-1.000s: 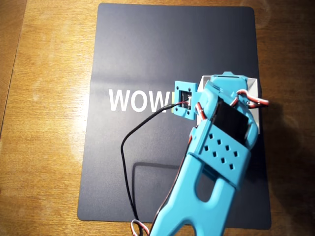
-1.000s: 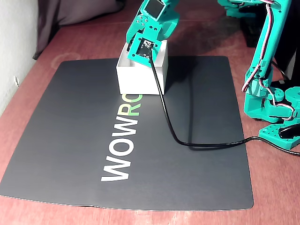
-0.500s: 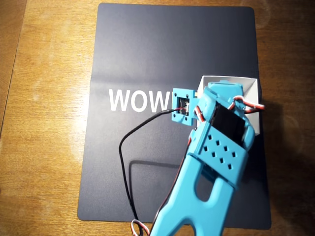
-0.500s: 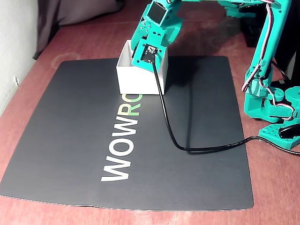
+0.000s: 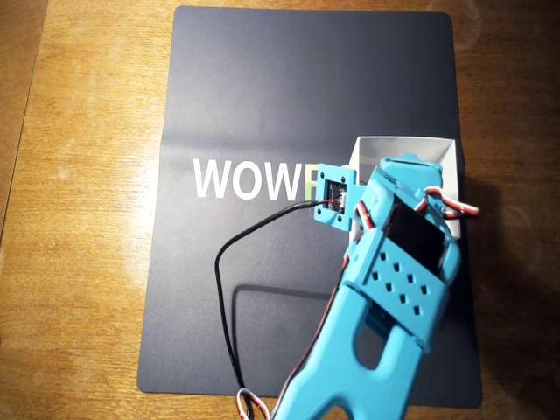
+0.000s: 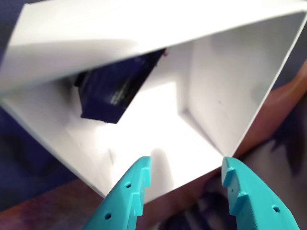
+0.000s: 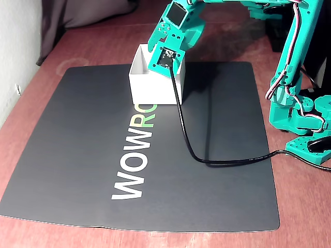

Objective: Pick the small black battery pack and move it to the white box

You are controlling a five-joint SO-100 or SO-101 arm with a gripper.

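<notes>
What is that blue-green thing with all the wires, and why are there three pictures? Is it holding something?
It is a small robot arm standing on a wooden table. At its end are two jaws, like pincers, called the gripper. Three cameras look at the same moment: one looks straight down from above, one rides on the arm just behind the jaws, and one stands to the side. On the table lies a dark mat with letters on it, and on the mat stands a white box. The jaws are open and hold nothing. In the wrist view, the black battery pack already lies inside the box.
</notes>
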